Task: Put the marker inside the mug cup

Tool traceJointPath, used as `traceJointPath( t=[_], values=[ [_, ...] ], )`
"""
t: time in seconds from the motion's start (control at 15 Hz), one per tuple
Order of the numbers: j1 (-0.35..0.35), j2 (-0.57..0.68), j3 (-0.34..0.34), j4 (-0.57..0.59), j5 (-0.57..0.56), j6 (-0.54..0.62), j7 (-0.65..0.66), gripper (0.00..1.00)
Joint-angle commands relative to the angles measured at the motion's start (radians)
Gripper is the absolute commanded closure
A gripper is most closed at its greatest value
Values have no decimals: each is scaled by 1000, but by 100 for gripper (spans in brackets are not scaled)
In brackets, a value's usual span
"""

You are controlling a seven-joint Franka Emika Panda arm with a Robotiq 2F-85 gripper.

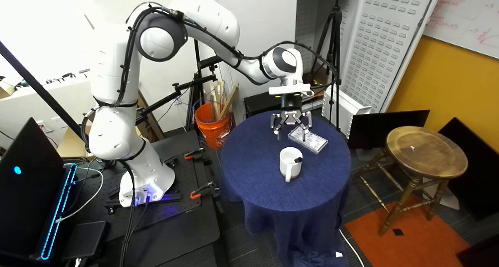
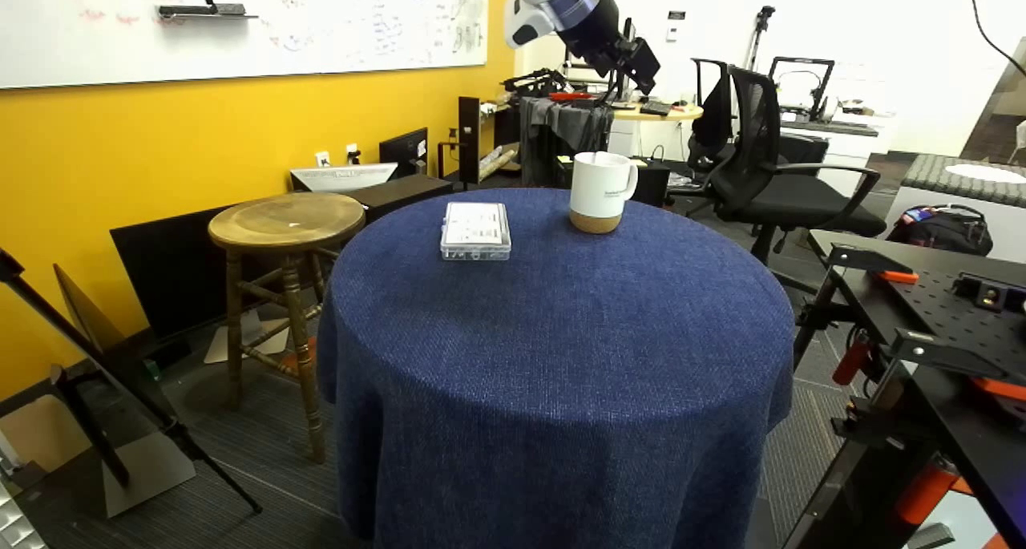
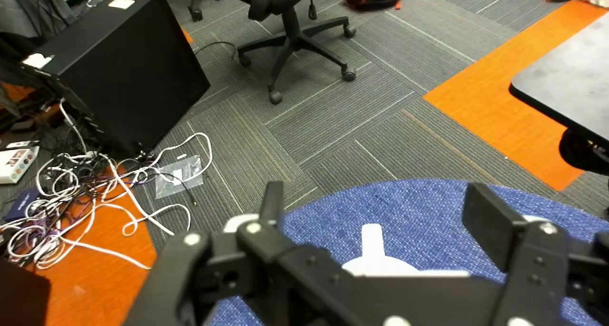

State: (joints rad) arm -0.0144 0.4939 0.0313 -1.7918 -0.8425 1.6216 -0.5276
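Note:
The white mug cup [image 1: 289, 160] stands upright on the blue table, its handle toward the camera in an exterior view; it also shows with a cork base in an exterior view [image 2: 599, 190]. A small dark end, apparently of the marker [image 1: 298, 160], shows at the mug's rim; the rest of it is hidden in the mug. My gripper [image 1: 291, 138] is open and empty above the table, higher than the mug. In the wrist view my gripper [image 3: 373, 197] has its fingers wide apart. The mug's handle and rim [image 3: 373, 264] show low between them, partly covered; the marker cannot be made out there.
A flat clear case with a white label [image 1: 308, 139] lies beside the mug; it also shows in an exterior view [image 2: 476, 232]. The round table with a blue cloth [image 1: 257, 173] has its edge all around. A wooden stool [image 1: 427, 152] and an orange bucket [image 1: 213, 124] stand nearby.

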Motion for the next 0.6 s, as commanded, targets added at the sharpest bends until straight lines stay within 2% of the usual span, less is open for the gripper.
traceJointPath(
  t=[0.0, 0.2, 0.53],
  values=[
    [0, -49, 4, -13, 11, -25, 16, 0],
    [-14, -127, 10, -58, 42, 14, 46, 0],
    [-39, -270, 9, -121, 214, 127, 65, 0]
  ],
)
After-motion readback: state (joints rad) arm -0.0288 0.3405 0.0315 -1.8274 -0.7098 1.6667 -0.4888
